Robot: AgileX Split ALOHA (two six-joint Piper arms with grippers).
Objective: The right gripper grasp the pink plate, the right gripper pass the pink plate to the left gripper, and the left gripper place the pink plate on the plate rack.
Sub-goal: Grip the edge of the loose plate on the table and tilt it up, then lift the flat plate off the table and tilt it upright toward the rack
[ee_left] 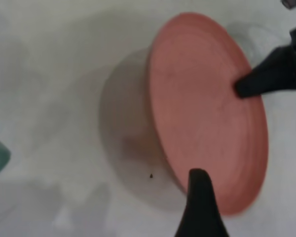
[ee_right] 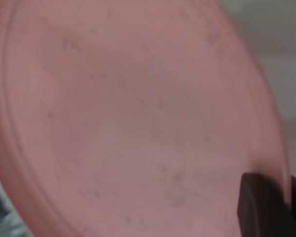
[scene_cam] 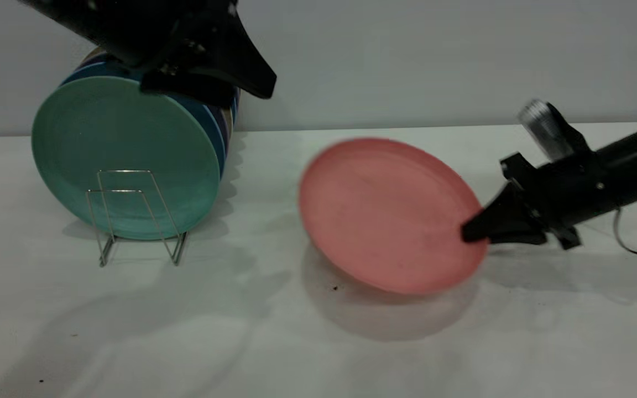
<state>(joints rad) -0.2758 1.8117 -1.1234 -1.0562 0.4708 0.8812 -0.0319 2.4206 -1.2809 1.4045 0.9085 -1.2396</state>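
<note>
The pink plate [scene_cam: 385, 213] is tilted up over the middle of the table, its face turned toward the exterior camera. My right gripper [scene_cam: 469, 235] comes in from the right and is shut on the plate's right rim. One of its fingers [ee_right: 261, 210] lies on the plate's face [ee_right: 138, 123]. The left wrist view shows the plate [ee_left: 202, 103] and the right gripper [ee_left: 241, 89] from above. My left gripper [scene_cam: 249, 95] hangs open at the upper left, above the plate rack [scene_cam: 130, 215] and apart from the pink plate. Only one of its fingers [ee_left: 200, 202] shows in the left wrist view.
A mint-green plate [scene_cam: 125, 143] stands upright in the rack, with blue and striped plates [scene_cam: 220, 124] stacked behind it. The white table [scene_cam: 318, 342] runs to a pale wall behind.
</note>
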